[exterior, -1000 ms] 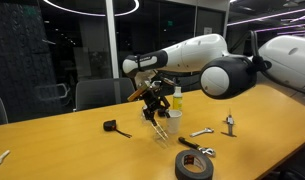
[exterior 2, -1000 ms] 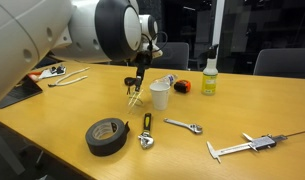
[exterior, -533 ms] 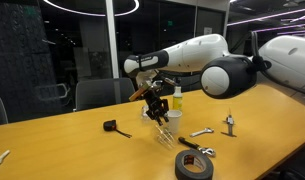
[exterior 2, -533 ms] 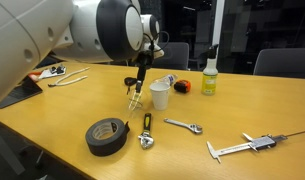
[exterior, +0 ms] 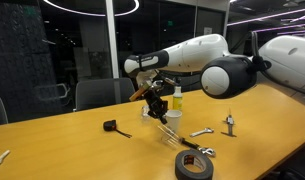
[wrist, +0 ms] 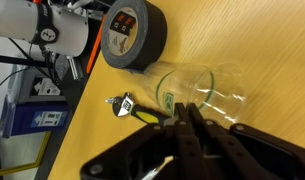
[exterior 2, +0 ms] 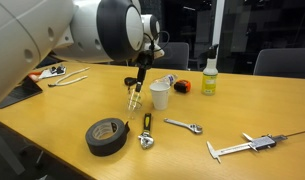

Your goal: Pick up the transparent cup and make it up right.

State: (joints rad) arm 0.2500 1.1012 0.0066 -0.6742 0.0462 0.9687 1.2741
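Note:
The transparent cup [wrist: 207, 85] stands upright on the wooden table [wrist: 262, 40], just beyond my fingers in the wrist view. My gripper [wrist: 185, 106] points down at it, and its jaws are pressed together on the cup's thin wall near the rim. In both exterior views the gripper [exterior: 160, 120] [exterior 2: 133, 98] reaches down over the table next to the white cup [exterior 2: 160, 96], with the transparent cup [exterior: 164, 133] faint at its tips.
A black tape roll [exterior 2: 107, 134] [wrist: 132, 33] and a yellow-handled adjustable wrench [exterior 2: 146, 130] [wrist: 132, 107] lie close by. A silver wrench [exterior 2: 182, 125], a caliper [exterior 2: 247, 145], a bottle [exterior 2: 209, 77] and a small tape measure [exterior 2: 182, 87] sit further off.
The jaws went from wide apart to pressed together on the cup's wall. The arm has hardly moved.

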